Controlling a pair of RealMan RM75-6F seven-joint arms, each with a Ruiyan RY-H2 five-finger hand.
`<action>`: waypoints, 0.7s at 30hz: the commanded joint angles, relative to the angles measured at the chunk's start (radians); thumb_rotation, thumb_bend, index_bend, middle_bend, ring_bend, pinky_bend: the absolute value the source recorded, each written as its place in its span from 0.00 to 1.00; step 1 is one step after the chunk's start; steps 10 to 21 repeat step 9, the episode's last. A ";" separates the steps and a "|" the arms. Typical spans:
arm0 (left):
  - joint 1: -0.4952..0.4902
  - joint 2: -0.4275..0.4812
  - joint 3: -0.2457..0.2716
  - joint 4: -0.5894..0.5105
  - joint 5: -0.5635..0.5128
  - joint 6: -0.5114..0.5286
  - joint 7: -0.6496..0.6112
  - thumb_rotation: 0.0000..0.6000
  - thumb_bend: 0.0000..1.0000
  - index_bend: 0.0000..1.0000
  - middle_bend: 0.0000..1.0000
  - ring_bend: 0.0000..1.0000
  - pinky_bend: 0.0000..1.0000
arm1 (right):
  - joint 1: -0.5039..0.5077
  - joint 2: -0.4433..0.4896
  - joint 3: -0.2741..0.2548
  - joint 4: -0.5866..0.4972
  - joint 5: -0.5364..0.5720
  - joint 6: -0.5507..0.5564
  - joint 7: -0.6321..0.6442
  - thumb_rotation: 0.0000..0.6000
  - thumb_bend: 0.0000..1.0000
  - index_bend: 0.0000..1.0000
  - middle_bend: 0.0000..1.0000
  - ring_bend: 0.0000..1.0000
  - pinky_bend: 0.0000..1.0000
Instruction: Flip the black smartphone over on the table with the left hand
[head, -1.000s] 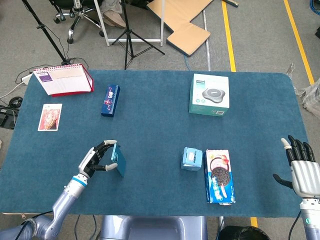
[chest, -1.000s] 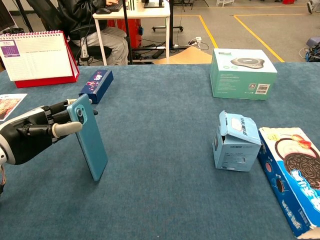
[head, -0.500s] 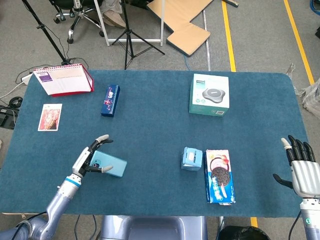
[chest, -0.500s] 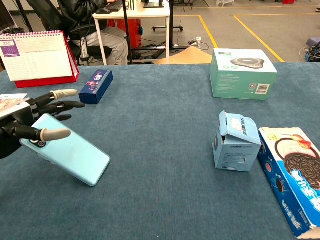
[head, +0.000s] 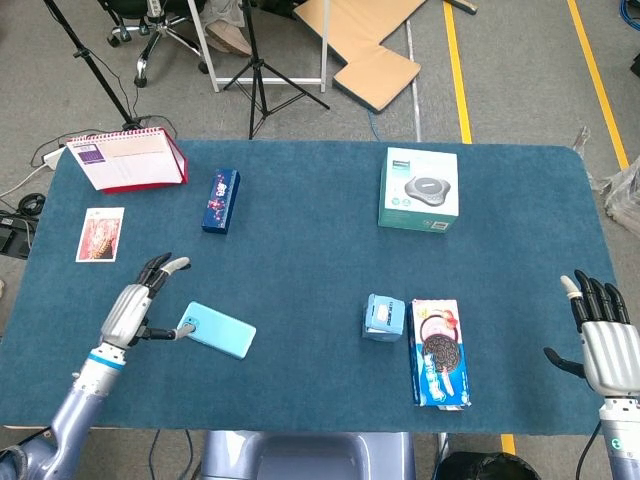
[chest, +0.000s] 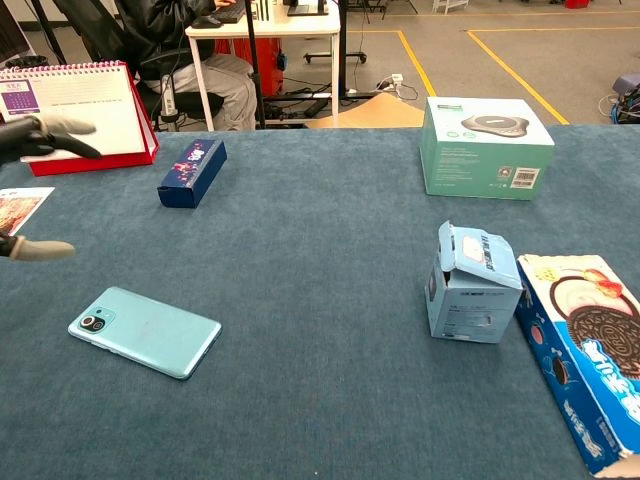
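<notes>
The smartphone (head: 217, 330) (chest: 146, 331) lies flat on the blue table, its light blue back and camera facing up. My left hand (head: 137, 309) is just to its left, fingers spread, holding nothing, with the thumb tip close to the phone's camera end. In the chest view only the fingertips (chest: 45, 249) of that hand show at the left edge, apart from the phone. My right hand (head: 602, 337) stays open near the table's right front corner, fingers spread upward.
A small blue carton (head: 383, 317) and a cookie box (head: 438, 352) lie right of centre. A teal boxed device (head: 419, 189) stands at the back, a dark blue narrow box (head: 220, 200) and a desk calendar (head: 128, 161) at back left, a photo card (head: 100, 234) at left.
The phone went from standing on edge in my left hand to lying flat, back up. My left hand let go and drew away to the left. The right hand stayed still.
</notes>
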 joint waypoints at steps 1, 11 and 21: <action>0.056 0.126 -0.013 -0.144 -0.016 0.091 0.331 1.00 0.00 0.09 0.14 0.00 0.00 | -0.001 0.003 0.001 -0.003 -0.002 0.003 0.004 1.00 0.00 0.00 0.00 0.00 0.00; 0.168 0.203 0.019 -0.255 -0.063 0.211 0.643 1.00 0.00 0.00 0.00 0.00 0.00 | -0.004 0.009 -0.001 -0.011 -0.010 0.009 0.013 1.00 0.00 0.00 0.00 0.00 0.00; 0.168 0.203 0.019 -0.255 -0.063 0.211 0.643 1.00 0.00 0.00 0.00 0.00 0.00 | -0.004 0.009 -0.001 -0.011 -0.010 0.009 0.013 1.00 0.00 0.00 0.00 0.00 0.00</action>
